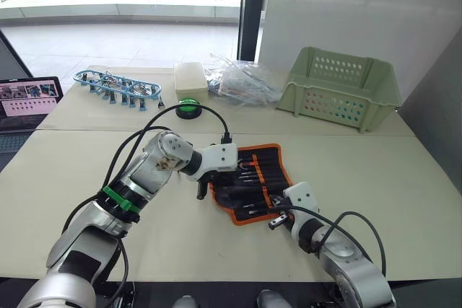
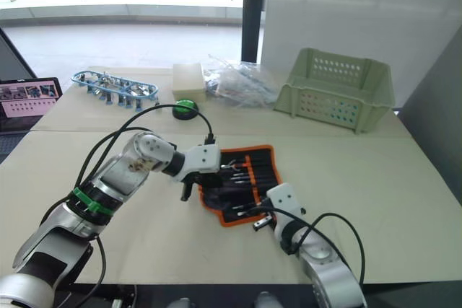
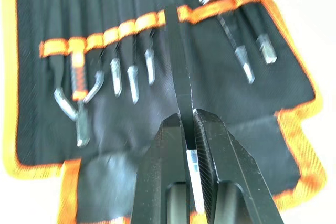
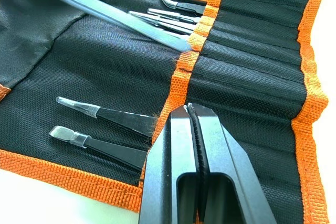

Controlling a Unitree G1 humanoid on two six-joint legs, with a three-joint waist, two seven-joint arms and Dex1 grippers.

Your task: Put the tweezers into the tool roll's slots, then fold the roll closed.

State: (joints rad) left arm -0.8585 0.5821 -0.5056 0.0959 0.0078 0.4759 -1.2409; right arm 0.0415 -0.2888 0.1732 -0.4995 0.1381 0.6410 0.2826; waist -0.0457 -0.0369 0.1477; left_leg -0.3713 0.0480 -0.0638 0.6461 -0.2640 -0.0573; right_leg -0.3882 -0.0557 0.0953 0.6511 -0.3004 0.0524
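The tool roll (image 1: 254, 182) lies open at the bench's (image 1: 404, 178) centre, several tweezers (image 3: 131, 74) already tucked in its slots (image 3: 113, 35). The left claw (image 3: 190, 129) pinches one black tweezer (image 3: 176, 61) over the slot band. The right claw (image 4: 193, 116), fingers pressed together and empty, rests on the roll's five o'clock edge; the green basket (image 1: 339, 88) stands at one o'clock.

Pale green perforated basket (image 1: 339, 88) stood at far right of table (image 1: 404, 178). Crumpled clear plastic bags (image 1: 238, 81) lay left of it, beside a cream box (image 1: 190, 81). Green round button (image 1: 188, 108) sat just in front of box. Blue-framed tool rack (image 1: 117, 86) lay far left. Laptop (image 1: 25, 102) at left edge, screen lit.
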